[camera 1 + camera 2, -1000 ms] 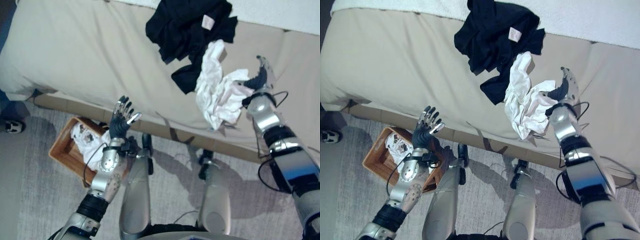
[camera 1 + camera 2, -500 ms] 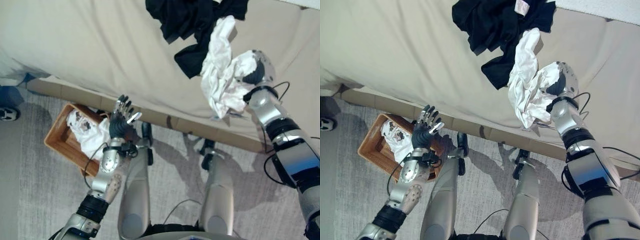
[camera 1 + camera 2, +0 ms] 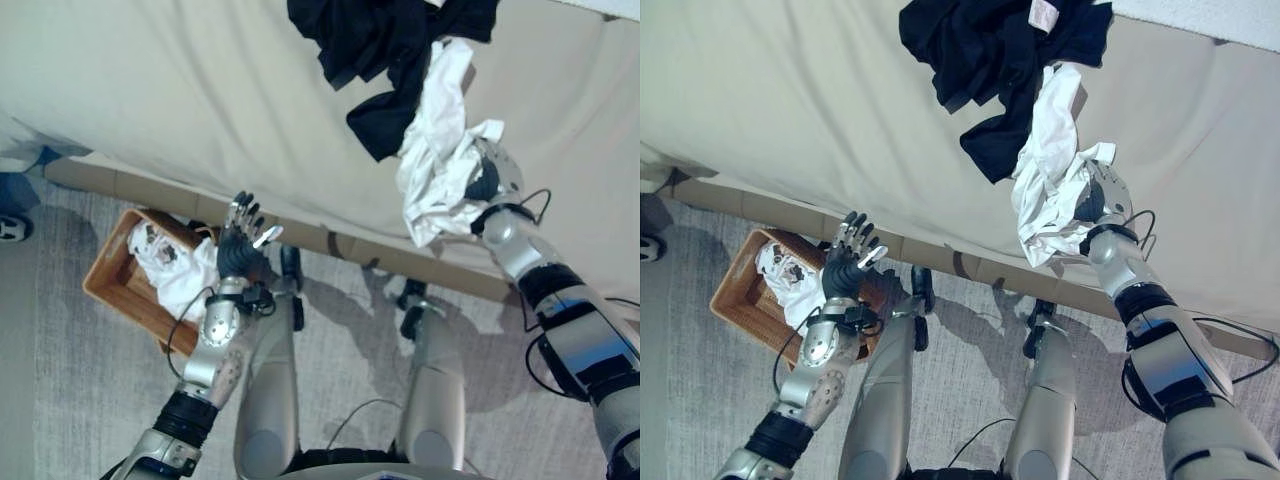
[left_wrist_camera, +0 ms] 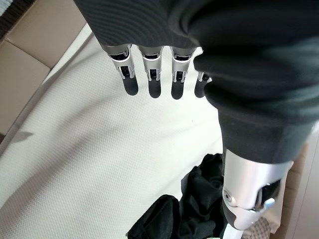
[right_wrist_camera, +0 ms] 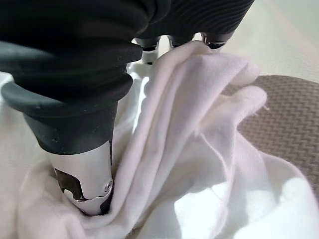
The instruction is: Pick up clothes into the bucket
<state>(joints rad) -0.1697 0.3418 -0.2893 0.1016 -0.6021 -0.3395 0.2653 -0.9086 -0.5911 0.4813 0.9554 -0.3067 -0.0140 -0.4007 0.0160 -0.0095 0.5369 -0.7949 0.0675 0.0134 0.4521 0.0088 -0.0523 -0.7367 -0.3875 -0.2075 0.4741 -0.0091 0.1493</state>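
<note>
Silver-grey jointed arms with black bands at the forearms; dark ribbed covers over wrists and hand backs; left hand [image 3: 240,243] and right hand [image 3: 487,180] with silver, dark-tipped fingers; small screws on the thumb casings.

Two head eyes steeply down over the same bed [image 3: 180,90] edge; both wrist cameras close along their fingers.

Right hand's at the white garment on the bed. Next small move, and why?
Probably close on it first: the right hand is open on the white garment, whose upper end touches the black clothes. Then carry it to the basket on the floor.
</note>
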